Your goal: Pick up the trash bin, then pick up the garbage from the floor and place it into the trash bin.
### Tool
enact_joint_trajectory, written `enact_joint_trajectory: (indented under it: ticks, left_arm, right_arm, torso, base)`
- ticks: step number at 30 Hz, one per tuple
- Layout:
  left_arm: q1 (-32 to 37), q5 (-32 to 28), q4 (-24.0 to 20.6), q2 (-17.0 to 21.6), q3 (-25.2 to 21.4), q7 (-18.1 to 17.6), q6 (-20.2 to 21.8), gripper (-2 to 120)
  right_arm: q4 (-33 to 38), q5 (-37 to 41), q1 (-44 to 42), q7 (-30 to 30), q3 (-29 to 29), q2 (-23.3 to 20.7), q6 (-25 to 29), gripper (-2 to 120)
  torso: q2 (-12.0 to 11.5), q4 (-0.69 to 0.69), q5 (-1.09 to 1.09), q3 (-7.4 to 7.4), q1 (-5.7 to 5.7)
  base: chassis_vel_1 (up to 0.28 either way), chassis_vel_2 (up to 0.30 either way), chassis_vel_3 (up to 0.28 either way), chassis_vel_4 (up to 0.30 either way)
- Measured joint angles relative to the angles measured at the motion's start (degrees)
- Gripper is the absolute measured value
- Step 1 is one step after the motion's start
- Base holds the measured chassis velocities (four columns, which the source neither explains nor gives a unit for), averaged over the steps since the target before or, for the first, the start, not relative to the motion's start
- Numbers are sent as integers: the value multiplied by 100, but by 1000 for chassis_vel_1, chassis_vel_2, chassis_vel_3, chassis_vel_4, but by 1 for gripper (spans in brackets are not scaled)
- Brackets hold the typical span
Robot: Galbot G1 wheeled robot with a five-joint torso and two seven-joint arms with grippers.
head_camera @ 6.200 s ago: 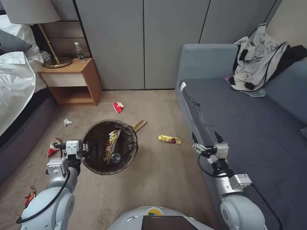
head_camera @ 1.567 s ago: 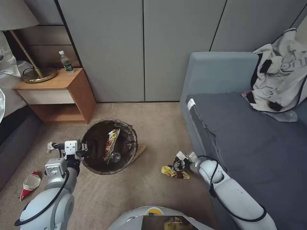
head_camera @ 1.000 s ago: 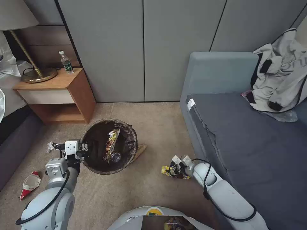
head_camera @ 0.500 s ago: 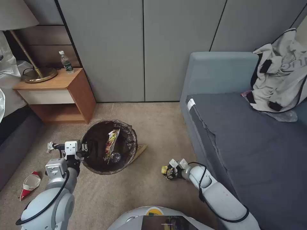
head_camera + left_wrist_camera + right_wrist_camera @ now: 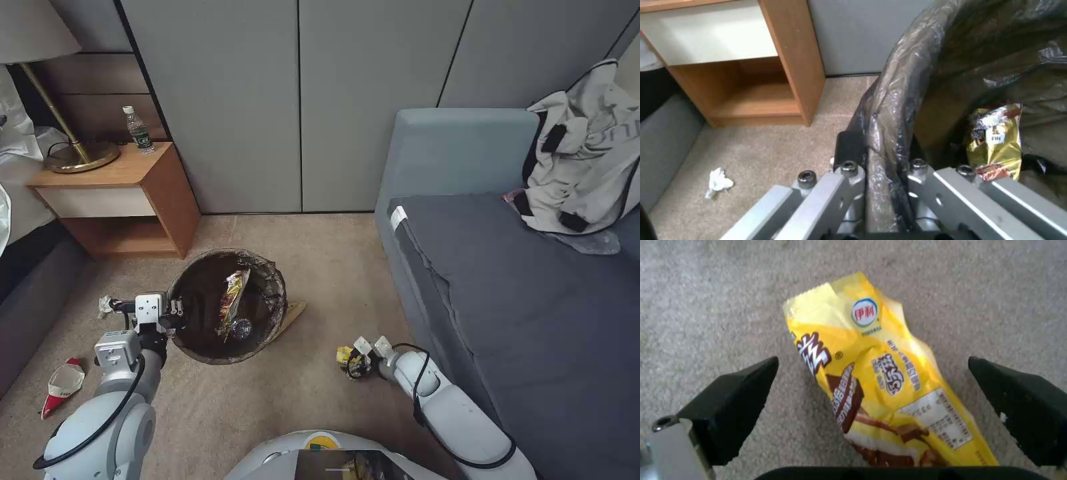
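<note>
Lowest in the head view, the right arm reaches down to the carpet at lower centre, just left of the sofa's front edge. The right gripper point(image 5: 352, 362) sits right over a yellow ice-cream wrapper point(image 5: 344, 353), of which only a small yellow end shows past the fingers. In the right wrist view the wrapper point(image 5: 882, 380) lies flat on the beige carpet point(image 5: 706, 290) between the two black fingertips point(image 5: 735, 396), which stand wide apart on either side and do not touch it.

At lower left the left arm holds the left gripper point(image 5: 175, 310) at the left rim of the trash bin point(image 5: 263, 267), which shows at centre left of the frame. The left wrist view shows the metal jaws closed on the bin's bag-covered rim point(image 5: 889, 133). Inside the bin a gold snack wrapper point(image 5: 232, 300) stands on end against the dark liner.

A brown paper scrap point(image 5: 295, 312) pokes out from behind the bin's right side. A crushed red-and-white paper cup point(image 5: 61, 383) lies on the carpet at far left, and a crumpled white tissue point(image 5: 103, 305) lies just beyond the left gripper.

Farther back, at upper left, a wooden nightstand point(image 5: 127, 200) carries a clear green-labelled bottle point(image 5: 138, 130) and a brass lamp base point(image 5: 77, 157). The grey sofa point(image 5: 520, 280) fills the right side, with a crumpled jacket point(image 5: 587, 153) in its far corner.
</note>
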Motion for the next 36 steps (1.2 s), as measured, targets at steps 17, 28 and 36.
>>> enact_joint_trajectory:
  ticks: [17, 28, 36]
  left_arm:
    - [13, 8, 7, -6, 0, 1, -9, 4]
    - [13, 20, 7, -5, 10, 2, -12, 4]
    - [7, 25, 7, -2, 16, 3, -12, 4]
  right_arm:
    - [-200, -177, -58, -20, 132, 181, 137, 100]
    - [-314, -242, -43, -27, 204, 246, 240, 100]
    - [-393, -283, -39, -40, 232, 264, 301, 100]
  torso:
    - [0, -1, 0, 0, 0]
    - [0, 0, 0, 0, 0]
    - [0, 0, 0, 0, 0]
  base:
    - [0, 0, 0, 0]
    - [0, 0, 0, 0]
    - [0, 0, 0, 0]
